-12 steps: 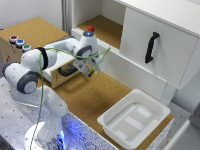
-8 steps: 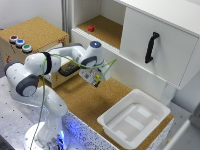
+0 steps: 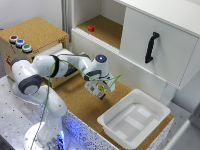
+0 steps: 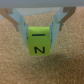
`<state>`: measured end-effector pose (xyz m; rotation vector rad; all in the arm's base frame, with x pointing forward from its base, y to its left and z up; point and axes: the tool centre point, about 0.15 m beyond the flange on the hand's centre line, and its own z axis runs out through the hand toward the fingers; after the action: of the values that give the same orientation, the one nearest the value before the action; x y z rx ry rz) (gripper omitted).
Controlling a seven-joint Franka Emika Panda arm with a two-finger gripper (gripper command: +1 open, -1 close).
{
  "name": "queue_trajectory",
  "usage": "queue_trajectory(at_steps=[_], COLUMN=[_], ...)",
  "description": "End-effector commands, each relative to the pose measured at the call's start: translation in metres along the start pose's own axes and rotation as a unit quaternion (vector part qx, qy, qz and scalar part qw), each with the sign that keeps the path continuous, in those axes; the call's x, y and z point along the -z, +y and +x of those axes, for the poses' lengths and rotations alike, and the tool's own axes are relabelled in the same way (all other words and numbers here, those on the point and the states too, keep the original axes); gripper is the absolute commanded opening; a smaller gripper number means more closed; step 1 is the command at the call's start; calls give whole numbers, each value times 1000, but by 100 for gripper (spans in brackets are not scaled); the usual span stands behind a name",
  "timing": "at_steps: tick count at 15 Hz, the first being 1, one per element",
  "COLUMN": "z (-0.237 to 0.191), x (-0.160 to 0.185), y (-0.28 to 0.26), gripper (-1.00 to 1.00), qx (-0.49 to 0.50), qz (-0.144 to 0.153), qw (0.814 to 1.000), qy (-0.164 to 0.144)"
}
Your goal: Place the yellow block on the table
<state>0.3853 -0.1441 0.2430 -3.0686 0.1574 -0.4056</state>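
Note:
My gripper (image 3: 101, 93) is shut on the yellow block (image 4: 39, 42), a small yellow-green cube with black marks on its face. In the wrist view the two fingers (image 4: 20, 25) press on its two sides, and the cork-brown table (image 4: 15, 65) lies beneath it. In the exterior view the block (image 3: 100, 91) is a tiny yellow spot between the fingertips, held a little above the table (image 3: 82, 105), between the cork-topped box and the white bin.
A white plastic bin (image 3: 134, 120) stands on the table toward the exterior view's right. A cork-topped box with coloured buttons (image 3: 30, 37) stands at the left. A small red block (image 3: 91, 28) sits on the shelf inside the white cabinet (image 3: 160, 45).
The arm has moved toward the exterior view's right and downward with the block, away from the button box and toward the open table in front of the cabinet.

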Motion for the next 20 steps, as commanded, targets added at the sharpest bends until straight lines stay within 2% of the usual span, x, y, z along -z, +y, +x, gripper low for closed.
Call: queue_trajectory(at_steps=[1, 3, 4, 8, 20], z=[34, 29, 25, 10, 10], x=[-48, -42, -36, -9, -9], y=[26, 28, 28, 20, 20], gripper=[-100, -100, 100, 100, 100], qx=[21, 23, 22, 18, 18], qz=[21, 17, 15, 19, 19], qw=[999, 999, 999, 999, 999], qy=[-44, -44, -43, -28, -28])
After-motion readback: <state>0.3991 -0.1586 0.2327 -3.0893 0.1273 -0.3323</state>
